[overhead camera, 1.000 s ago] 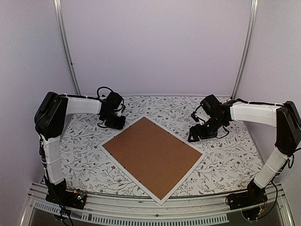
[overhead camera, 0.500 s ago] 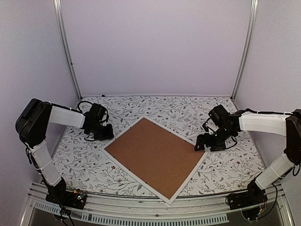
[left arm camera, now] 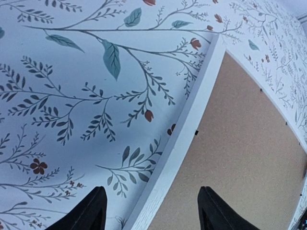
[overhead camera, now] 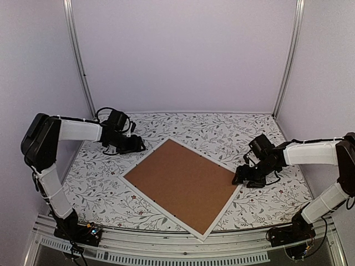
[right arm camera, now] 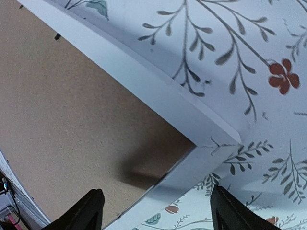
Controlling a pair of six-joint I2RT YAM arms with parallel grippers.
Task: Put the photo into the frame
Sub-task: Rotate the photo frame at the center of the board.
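Okay, I've got the frame [overhead camera: 221, 210] lying flat in the middle of the desk [overhead camera: 222, 133], turned like a diamond, back side up, with the brown board [overhead camera: 180, 185] filling it edge to edge inside the white rim. Small dark clips dot the board's border on my left wrist feed. I can't tell from any view whether the photo sits under that board, as the board covers everything. The left tool [overhead camera: 137, 146] is low at the frame's far-left edge. On its wrist camera the fingers [left arm camera: 93, 208] are spread wide, one over the floral cloth and one over the board, with the white rim running between them. The right tool [overhead camera: 242, 178] is down at the frame's right corner. It's spread apart too, and the wrist view looks straight onto the mitred corner, one finger [right arm camera: 91, 211] above the board and the other above the cloth just outside. Neither tool is pinching anything. Whether either one touches the rim, I can't make out.
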